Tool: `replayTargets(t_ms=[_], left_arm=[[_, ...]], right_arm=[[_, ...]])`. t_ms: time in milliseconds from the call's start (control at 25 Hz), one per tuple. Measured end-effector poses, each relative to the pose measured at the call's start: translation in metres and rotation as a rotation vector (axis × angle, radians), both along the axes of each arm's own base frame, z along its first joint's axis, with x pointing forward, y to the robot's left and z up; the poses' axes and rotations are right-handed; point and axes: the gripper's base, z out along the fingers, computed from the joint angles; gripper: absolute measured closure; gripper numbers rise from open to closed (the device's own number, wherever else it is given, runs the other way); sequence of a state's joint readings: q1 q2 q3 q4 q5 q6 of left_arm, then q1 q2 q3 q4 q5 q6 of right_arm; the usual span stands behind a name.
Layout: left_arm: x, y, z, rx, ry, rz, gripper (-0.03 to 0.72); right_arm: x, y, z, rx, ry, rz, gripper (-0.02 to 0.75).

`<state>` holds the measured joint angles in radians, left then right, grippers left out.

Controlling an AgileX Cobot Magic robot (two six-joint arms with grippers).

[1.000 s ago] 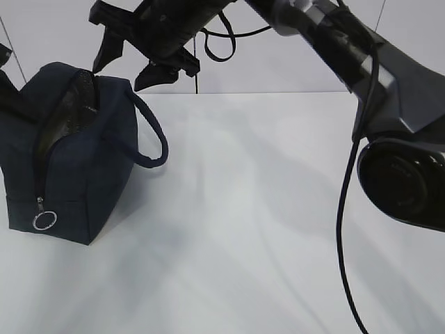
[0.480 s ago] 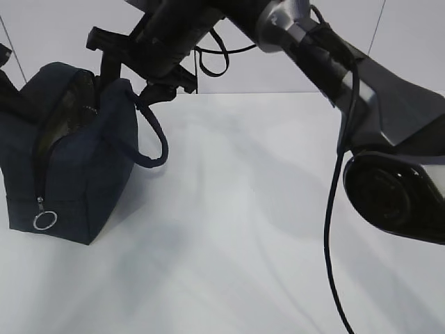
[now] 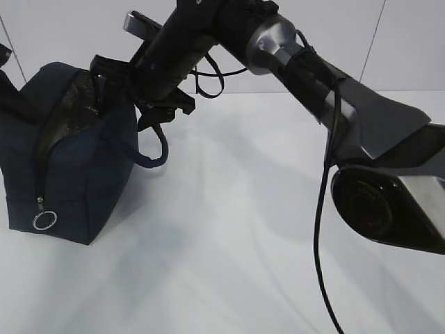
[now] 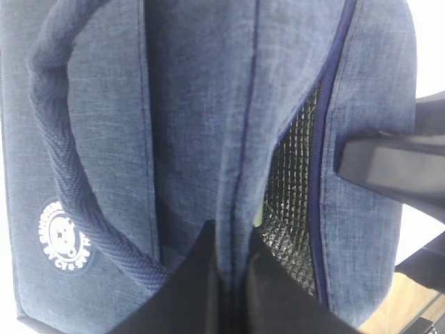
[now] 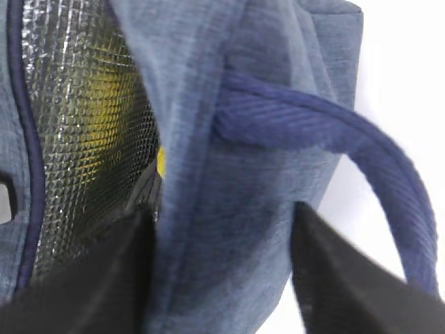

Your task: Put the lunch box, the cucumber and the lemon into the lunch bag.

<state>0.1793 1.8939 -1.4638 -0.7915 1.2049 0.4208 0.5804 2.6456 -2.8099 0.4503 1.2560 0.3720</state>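
Since a second ago the right gripper (image 3: 149, 94) has dropped from above the lunch bag (image 3: 76, 167) to its open top, and its wide-spread jaws now straddle the near side wall, one inside and one outside by the handle (image 5: 334, 132). Yellow of the lemon (image 5: 161, 161) shows inside against the silver lining. The left gripper (image 4: 233, 268) is pinched tight on the bag's top fabric beside the zipper opening.

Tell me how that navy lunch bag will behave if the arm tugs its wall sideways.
The lunch bag is soft fabric, so its wall will probably flex before the bag slides. It stands tall on a small base, so a hard pull might tip it. The left tool, pinching the opposite wall, should help steady it.
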Motion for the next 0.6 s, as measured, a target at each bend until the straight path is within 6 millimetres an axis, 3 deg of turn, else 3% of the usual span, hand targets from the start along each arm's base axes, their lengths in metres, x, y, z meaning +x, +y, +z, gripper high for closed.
replayTargets(t_ms=[160, 280, 600], left_arm=[[0.0, 0.0, 0.0, 0.0, 0.0, 0.0, 0.685], [0.0, 0.0, 0.0, 0.0, 0.0, 0.0, 0.685], [0.0, 0.0, 0.0, 0.0, 0.0, 0.0, 0.685]], right_arm=[[0.0002, 0.0011, -0.0037, 0.005, 0.012, 0.003, 0.223], [0.0002, 0.0013, -0.0045, 0.004, 0.007, 0.012, 0.271], [-0.0002, 0.0018, -0.0042, -0.003, -0.031, 0.065, 0.679]])
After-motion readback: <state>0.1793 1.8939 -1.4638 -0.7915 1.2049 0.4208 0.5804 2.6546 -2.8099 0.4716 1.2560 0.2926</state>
